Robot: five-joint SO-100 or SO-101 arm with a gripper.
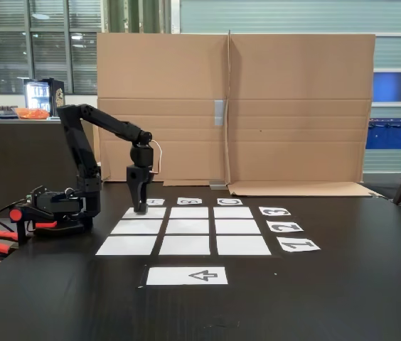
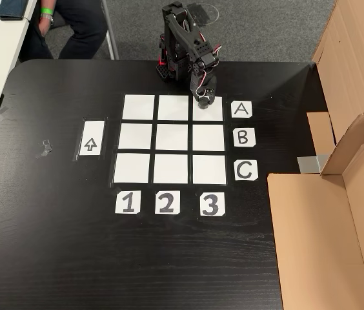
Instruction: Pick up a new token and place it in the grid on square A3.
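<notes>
Start from the near edge of the table in the fixed view: the arrow strip [image 1: 187, 275] lies closest to you, and the grid [image 1: 184, 245] sits just beyond it at 12 o'clock, with the number cards [image 1: 285, 226] off toward 3 o'clock. Your gripper [image 1: 141, 210] stands fingers-down on the far-left cell of that view. In the other view, the same cell is the corner in line with the A card [image 2: 241, 110] and the 3 card [image 2: 211, 204], so you are over square A3 [image 2: 215, 115]. Something small and dark sits at the fingertips [image 2: 202, 98] near the cell's 11 o'clock corner, likely the token [image 2: 202, 99], though I cannot tell whether the jaws are clamped on it or already parted. I judge you are at the placing step. Next, make sure the token rests on the paper, spread the fingers gently, and lift straight up so you do not drag it toward the cell's edge. Beyond the grid stands the cardboard wall [image 1: 293, 106].
</notes>
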